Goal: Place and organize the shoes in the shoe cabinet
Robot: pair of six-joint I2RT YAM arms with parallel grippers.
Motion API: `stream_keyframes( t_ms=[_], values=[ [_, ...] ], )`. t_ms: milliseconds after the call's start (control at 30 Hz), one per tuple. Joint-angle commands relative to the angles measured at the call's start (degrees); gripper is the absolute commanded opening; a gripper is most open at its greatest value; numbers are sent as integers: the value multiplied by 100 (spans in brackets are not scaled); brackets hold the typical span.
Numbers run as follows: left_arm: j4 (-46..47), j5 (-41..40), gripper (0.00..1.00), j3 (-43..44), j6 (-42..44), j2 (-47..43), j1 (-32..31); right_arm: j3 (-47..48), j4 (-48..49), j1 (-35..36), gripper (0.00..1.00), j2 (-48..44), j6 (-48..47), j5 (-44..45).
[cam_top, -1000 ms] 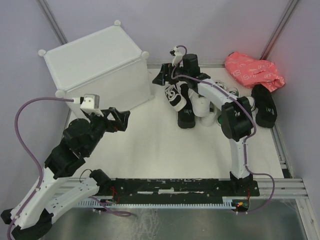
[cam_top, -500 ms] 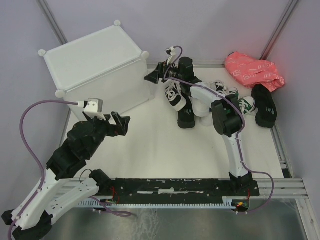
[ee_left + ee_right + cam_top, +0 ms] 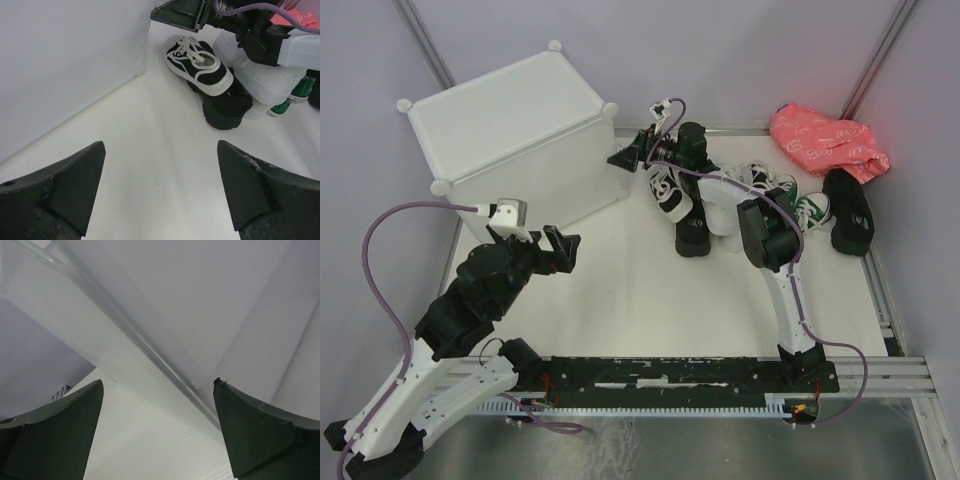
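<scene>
The white shoe cabinet (image 3: 515, 130) stands at the back left; its wall fills the left of the left wrist view (image 3: 65, 60) and the right wrist view (image 3: 200, 315). A pile of shoes lies right of it: a black sneaker with white laces (image 3: 670, 192) (image 3: 197, 65), a plain black shoe (image 3: 692, 235) (image 3: 225, 102), white sneakers (image 3: 728, 210) (image 3: 260, 80), green sneakers (image 3: 800, 200) and a black shoe (image 3: 850, 212). My left gripper (image 3: 558, 245) (image 3: 160, 185) is open and empty before the cabinet's front. My right gripper (image 3: 628, 152) (image 3: 157, 430) is open and empty at the cabinet's right corner.
A pink bag (image 3: 825, 140) lies at the back right. Grey walls enclose the white table (image 3: 640, 290). A metal rail (image 3: 890, 300) runs along the right edge. The black mounting bar (image 3: 670, 375) is at the near edge.
My right gripper has shifted slightly left and turned at the cabinet's right corner. My left gripper has moved slightly down.
</scene>
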Motion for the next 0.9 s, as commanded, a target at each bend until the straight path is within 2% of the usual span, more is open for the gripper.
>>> stream_keyframes(
  t_ms=[0,433,700,800,867],
  values=[
    [131,-82,99,-44,24,27,-18,-158,901,19,99,-201,396,-516],
    [246,-72,99,-162,-29,69,-18,-937,1306,53,99,-738,510,-1041],
    [349,-66,99,-257,-69,101,-18,-1358,1538,116,99,-1051,617,-1807],
    [368,-39,99,-261,-77,127,-18,-1577,1585,86,99,-1158,523,-1538],
    [369,-19,99,-254,-73,139,-13,-1532,1151,72,99,-1199,171,-1202]
  ],
)
